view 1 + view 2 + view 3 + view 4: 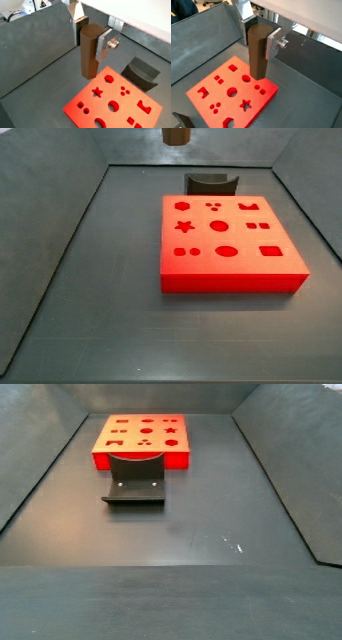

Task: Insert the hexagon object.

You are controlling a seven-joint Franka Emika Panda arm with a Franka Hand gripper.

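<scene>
My gripper (90, 40) is shut on the hexagon object (89, 57), a long brown rod with a six-sided section that hangs upright between the silver fingers. It shows the same way in both wrist views (258, 60). The rod is held high above the floor. Only its lower end (175, 135) shows in a side view, above the back of the bin. The flat red block (107, 97) with shaped holes lies below, in view in both wrist views (238, 80) and both side views (201, 238) (140, 456).
A dark grey arch-shaped block (207, 180) lies on the floor against one edge of the red block, also in view (135, 484) (141, 72). Grey bin walls (67, 248) slope up around the dark floor (174, 534).
</scene>
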